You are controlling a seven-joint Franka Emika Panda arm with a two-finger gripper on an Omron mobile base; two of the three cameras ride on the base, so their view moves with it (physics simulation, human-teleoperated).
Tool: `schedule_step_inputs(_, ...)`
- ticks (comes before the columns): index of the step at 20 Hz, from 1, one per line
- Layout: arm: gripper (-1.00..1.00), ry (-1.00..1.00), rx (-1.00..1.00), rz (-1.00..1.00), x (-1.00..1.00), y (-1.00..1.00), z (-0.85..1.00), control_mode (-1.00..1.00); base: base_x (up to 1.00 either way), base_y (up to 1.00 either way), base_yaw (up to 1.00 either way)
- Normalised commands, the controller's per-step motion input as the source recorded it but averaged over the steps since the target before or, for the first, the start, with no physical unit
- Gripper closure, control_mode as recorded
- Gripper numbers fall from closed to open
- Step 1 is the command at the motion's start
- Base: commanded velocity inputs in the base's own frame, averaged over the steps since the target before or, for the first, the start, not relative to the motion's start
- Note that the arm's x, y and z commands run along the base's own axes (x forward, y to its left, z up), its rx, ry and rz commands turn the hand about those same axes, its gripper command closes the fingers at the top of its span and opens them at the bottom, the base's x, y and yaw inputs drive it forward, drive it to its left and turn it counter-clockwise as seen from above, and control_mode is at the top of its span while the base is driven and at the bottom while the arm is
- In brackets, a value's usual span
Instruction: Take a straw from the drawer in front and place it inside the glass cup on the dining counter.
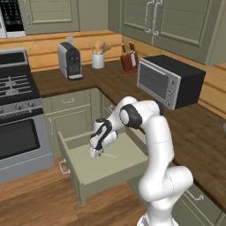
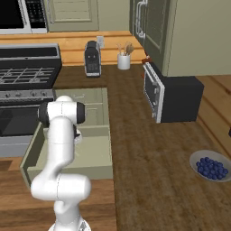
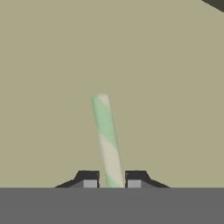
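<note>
**A:** What sits nearest?

**B:** The two-finger gripper (image 3: 112,178), down inside the wide sage-green drawer (image 1: 115,173) that stands pulled open. Its two dark fingertips (image 3: 89,179) sit on either side of one thin pale straw with faint green stripes (image 3: 107,135), closed in against it — a grip on the straw, low over the drawer floor. In the left base view the straw (image 1: 109,155) shows as a pale sliver running out from between the fingertips.

**A:** How many straws?

**B:** One that I can make out. One drawer open, with a small silver bar handle (image 1: 63,167) on its front.

**A:** And farther back?

**B:** A dark brown wooden counter (image 1: 194,132) runs round the corner. On it: one black-and-silver toaster oven (image 1: 170,80), one wooden knife block (image 1: 129,62), one white crock of wooden utensils (image 1: 98,58), and one grey and black coffee machine (image 1: 70,61). In the right base view one grey bowl of blueberries (image 2: 210,165) sits on the counter, well apart from the rest.

**A:** The room?

**B:** One steel gas range (image 1: 17,114) stands left of the drawer, sage-green cabinets (image 1: 176,22) hang above, a pale wood backsplash — and a wood plank floor (image 1: 39,198) below.
</note>
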Motion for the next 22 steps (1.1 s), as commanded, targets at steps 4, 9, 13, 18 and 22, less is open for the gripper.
schedule_step_inputs(4,1.0,-0.11,0.0,-0.01,-0.49,0.02,0.81,-1.0,0.0,0.0,0.0)
schedule_step_inputs(9,1.0,-0.05,0.04,-0.01,-0.04,0.02,1.0,-1.0,0.0,0.0,0.0)
schedule_step_inputs(13,1.0,0.0,0.09,-0.02,0.0,0.0,1.0,-1.0,0.0,0.0,0.0)
schedule_step_inputs(18,1.0,0.03,0.07,-0.08,0.0,0.0,1.0,-1.0,0.0,0.0,0.0)
schedule_step_inputs(22,1.0,0.04,0.01,-0.16,0.0,0.0,1.0,-1.0,0.0,0.0,0.0)
